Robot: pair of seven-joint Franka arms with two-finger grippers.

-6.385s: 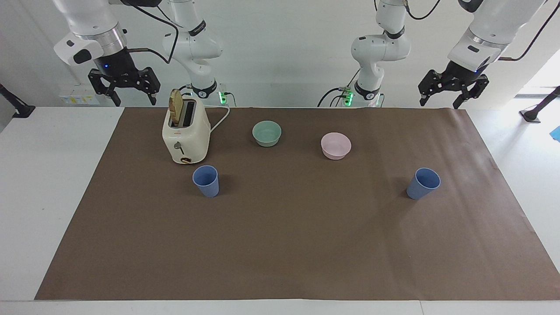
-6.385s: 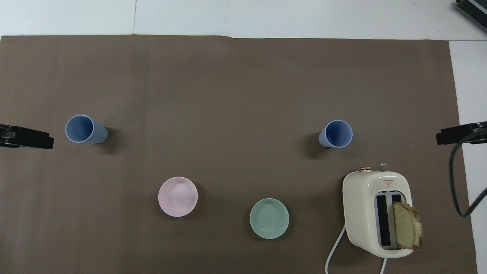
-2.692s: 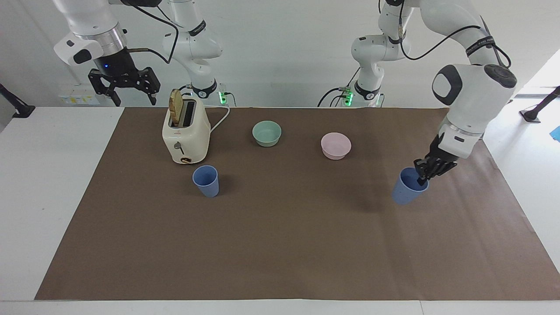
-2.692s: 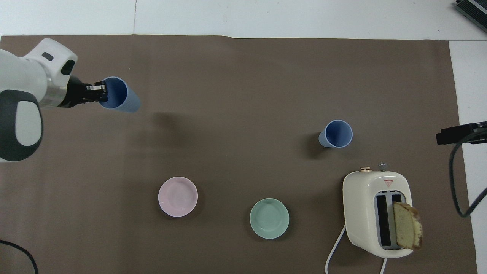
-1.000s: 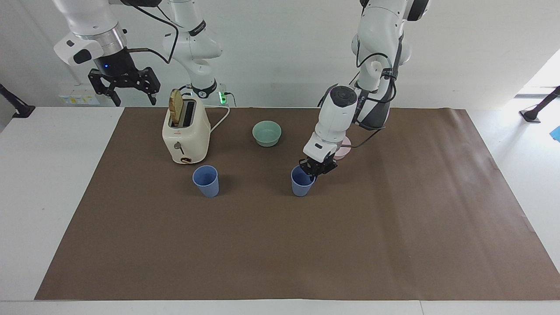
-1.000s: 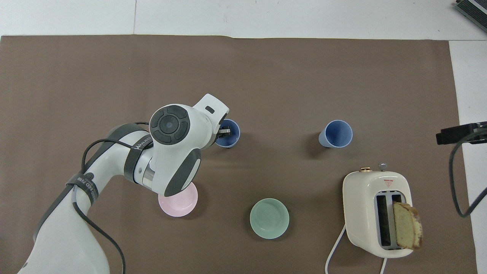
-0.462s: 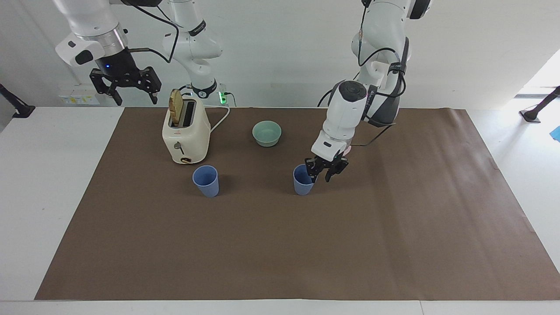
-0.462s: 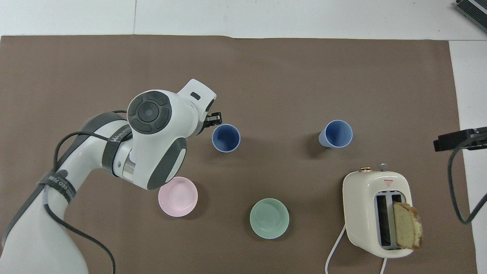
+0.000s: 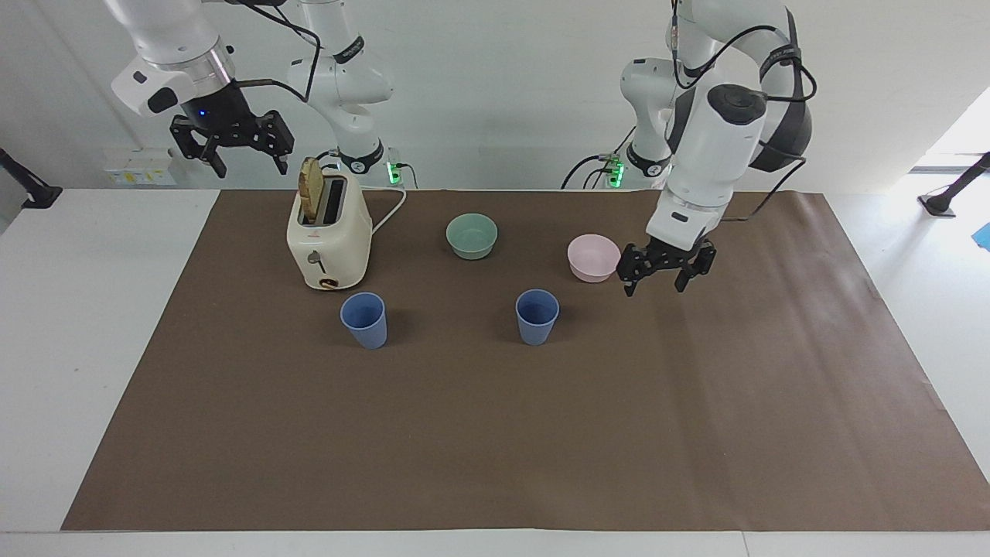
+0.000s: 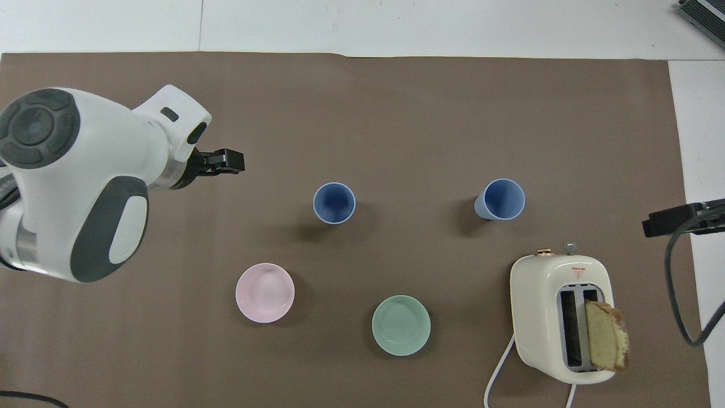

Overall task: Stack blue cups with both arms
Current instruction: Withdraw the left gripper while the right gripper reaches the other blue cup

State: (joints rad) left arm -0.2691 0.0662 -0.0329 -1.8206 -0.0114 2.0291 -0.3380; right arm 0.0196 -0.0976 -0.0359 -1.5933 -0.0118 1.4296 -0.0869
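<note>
Two blue cups stand upright on the brown mat. One cup (image 9: 537,316) (image 10: 334,203) is at the middle of the table. The other cup (image 9: 363,319) (image 10: 499,199) stands beside it toward the right arm's end, just farther from the robots than the toaster. My left gripper (image 9: 654,288) (image 10: 226,162) is open and empty, raised over the mat beside the pink bowl and well apart from the middle cup. My right gripper (image 9: 250,170) (image 10: 669,220) is open and empty, high over the table edge by the toaster's top.
A cream toaster (image 9: 329,240) (image 10: 561,317) with a bread slice (image 9: 309,186) and a cord stands near the right arm's base. A green bowl (image 9: 472,235) (image 10: 401,325) and a pink bowl (image 9: 593,257) (image 10: 265,292) sit nearer to the robots than the cups.
My left gripper carried one cup from its end of the table to the middle, let go of it, and has drawn back toward its own end. My right gripper shifted slightly toward the toaster.
</note>
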